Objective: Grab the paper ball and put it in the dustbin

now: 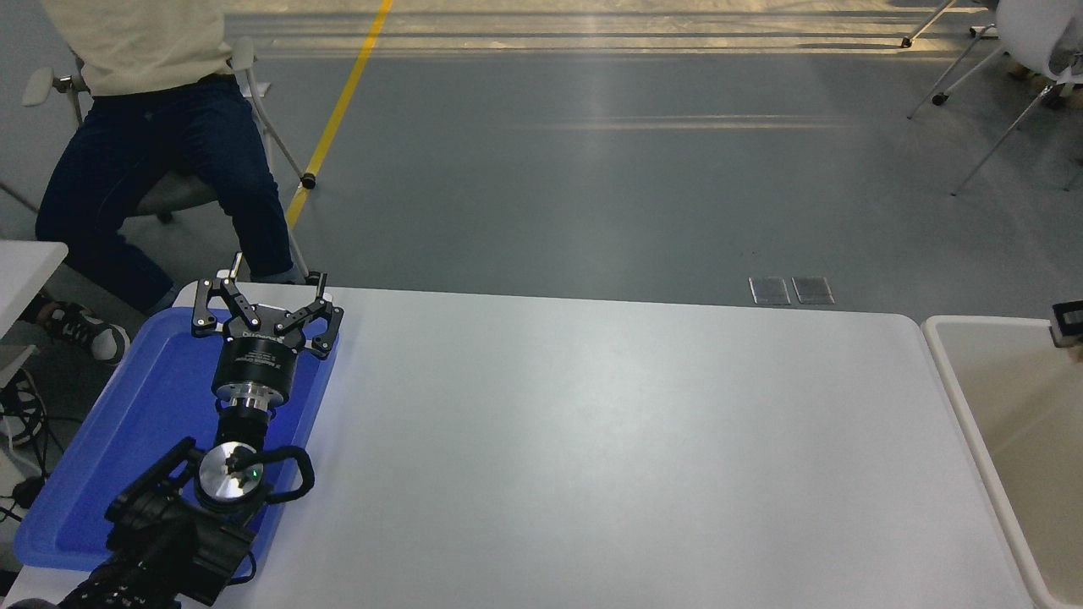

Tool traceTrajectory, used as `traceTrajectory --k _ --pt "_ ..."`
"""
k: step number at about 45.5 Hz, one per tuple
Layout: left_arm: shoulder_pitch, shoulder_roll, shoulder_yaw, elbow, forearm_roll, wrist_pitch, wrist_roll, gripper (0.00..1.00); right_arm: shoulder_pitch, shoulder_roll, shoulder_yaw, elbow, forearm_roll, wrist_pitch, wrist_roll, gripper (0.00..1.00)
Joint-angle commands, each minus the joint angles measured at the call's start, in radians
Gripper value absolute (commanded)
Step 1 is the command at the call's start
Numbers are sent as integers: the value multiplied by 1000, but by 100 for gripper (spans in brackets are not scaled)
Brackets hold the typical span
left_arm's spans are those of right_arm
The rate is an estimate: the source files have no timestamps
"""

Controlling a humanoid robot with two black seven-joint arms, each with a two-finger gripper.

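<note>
Right gripper [1068, 323] only peeks in at right edge, above dustbin [964, 397] – just black tip shows. Cannot tell if its jaws are open or closed. Tiny tan bit under tip may be paper ball [1077, 353], too small to be sure. Left gripper [264, 303] parked low left over blue tray [127, 423], jaws spread wide, holding nothing. White table [592, 440] in middle. Person [152, 127] sits on chair at far left – legs and torso only.
</note>
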Motion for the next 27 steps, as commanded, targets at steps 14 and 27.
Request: traceTrajectory --k 14,27 --pt "0 0 0 0 0 0 -2 100 -645 -44 100 -726 55 4 128 0" --pt "0 0 0 0 0 0 -3 100 -909 -19 196 -928 170 1 138 0"
